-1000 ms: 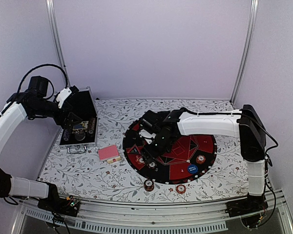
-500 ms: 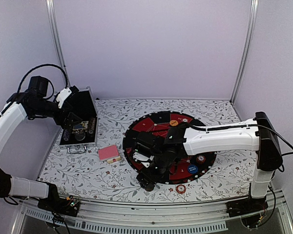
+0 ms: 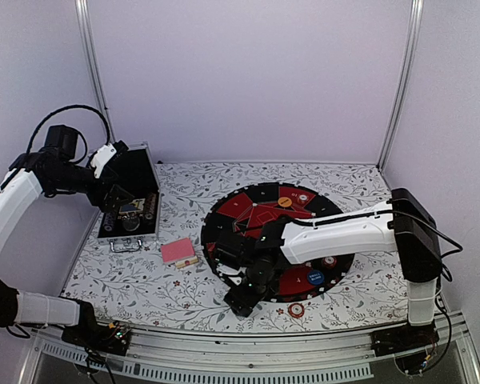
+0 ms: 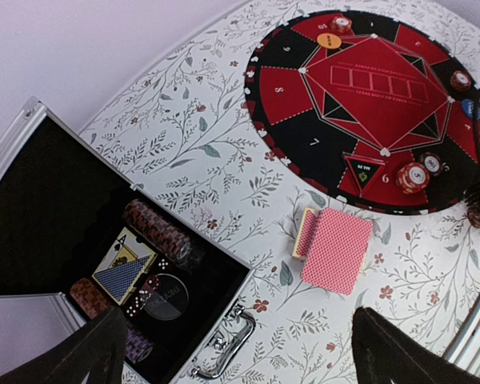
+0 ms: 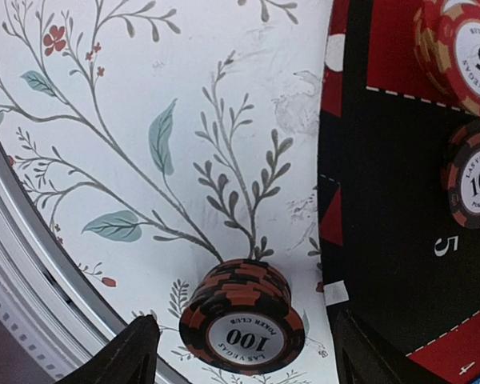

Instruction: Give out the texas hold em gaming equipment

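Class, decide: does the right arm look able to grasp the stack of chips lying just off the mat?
Probably yes: its open jaws flank the chip stack, with nothing in between.

We've got the pincer (image 5: 244, 318) straddling a short stack of black-and-orange 100 chips (image 5: 242, 324), one dark finger (image 5: 136, 352) either side with tabletop (image 5: 144, 120) showing in both gaps, so nothing's gripped. The stack sits on that floral tabletop, just off the near edge of the black-and-red mat (image 5: 384, 200). On the mat, by the printed 5, we see a 100 chip (image 5: 476, 186) and a red-and-gold 5 stack (image 5: 464, 48). A metal rail (image 5: 24, 304) runs along the tabletop's near edge.
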{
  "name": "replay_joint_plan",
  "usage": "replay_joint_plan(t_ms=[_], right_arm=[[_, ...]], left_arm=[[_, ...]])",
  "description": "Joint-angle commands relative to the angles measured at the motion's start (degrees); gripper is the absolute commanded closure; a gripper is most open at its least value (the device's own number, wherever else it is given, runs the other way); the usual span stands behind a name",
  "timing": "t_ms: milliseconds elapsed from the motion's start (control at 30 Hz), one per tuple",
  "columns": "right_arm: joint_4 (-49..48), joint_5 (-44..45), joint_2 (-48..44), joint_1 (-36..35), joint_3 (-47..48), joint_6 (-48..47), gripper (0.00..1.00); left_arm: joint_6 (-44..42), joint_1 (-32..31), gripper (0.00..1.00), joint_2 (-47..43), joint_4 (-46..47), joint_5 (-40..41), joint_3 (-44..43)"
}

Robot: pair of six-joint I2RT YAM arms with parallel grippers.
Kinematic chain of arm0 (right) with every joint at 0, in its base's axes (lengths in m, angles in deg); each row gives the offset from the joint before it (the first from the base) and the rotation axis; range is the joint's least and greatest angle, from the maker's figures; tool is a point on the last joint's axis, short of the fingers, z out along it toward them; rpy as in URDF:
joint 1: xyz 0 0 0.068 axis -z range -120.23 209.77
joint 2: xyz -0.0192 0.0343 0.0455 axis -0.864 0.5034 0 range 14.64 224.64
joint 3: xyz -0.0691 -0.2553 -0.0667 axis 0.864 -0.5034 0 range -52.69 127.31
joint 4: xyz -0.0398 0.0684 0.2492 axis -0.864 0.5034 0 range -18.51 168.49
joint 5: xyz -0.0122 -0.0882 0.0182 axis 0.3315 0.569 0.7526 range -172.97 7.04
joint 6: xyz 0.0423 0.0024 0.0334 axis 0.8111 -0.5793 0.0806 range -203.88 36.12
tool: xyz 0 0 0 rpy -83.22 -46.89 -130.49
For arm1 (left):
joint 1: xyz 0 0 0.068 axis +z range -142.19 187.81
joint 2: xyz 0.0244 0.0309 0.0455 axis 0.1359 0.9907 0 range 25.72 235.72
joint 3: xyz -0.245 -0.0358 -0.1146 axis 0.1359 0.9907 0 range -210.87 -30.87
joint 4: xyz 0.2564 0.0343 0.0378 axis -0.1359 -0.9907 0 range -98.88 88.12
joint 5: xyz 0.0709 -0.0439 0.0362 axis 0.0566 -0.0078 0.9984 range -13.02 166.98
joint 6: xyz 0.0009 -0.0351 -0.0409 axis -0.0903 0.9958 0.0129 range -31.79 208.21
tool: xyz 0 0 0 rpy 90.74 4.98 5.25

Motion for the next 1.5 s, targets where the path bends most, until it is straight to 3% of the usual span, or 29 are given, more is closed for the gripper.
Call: replay_joint_plan(t_ms=[0, 667, 1067, 1467], right_arm=[[-1.0, 1.3, 2.0, 0.0, 2.1, -0.7, 0.24], [-0.3, 4.4, 2.4, 0.0, 3.7, -1.0, 0.47], [0.4, 4.4, 2.5, 0.0, 4.0, -1.4, 0.55], [0.7, 3.9, 2.0, 0.0, 2.8, -1.3, 0.55]], left_arm=[[-0.4, -0.6, 0.00, -0.3, 0.0, -0.3, 0.1], [-0.2, -0.6, 0.00, 0.0, -0.1, 0.1, -0.1], [-0.4, -0.6, 0.00, 0.1, -0.4, 0.3, -0.3], [-0.6, -0.6, 0.00, 0.1, -0.2, 0.4, -0.4]])
